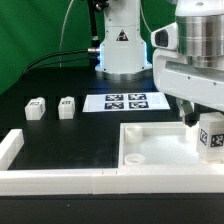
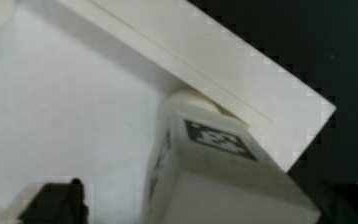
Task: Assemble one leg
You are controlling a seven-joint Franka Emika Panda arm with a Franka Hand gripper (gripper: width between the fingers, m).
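Note:
My gripper is open around a leg, a chunky white peg with a black-and-white tag, which stands in the far right part of the large white tray. In the wrist view the leg sits between my dark fingers, its tag facing the camera, close to a corner of the tray. The gripper hides part of the leg. Two more legs lie on the black table at the exterior view's left.
The marker board lies flat behind the tray, in front of the arm's base. A white raised rail runs along the front and the exterior view's left. A round hole shows in the tray's near corner.

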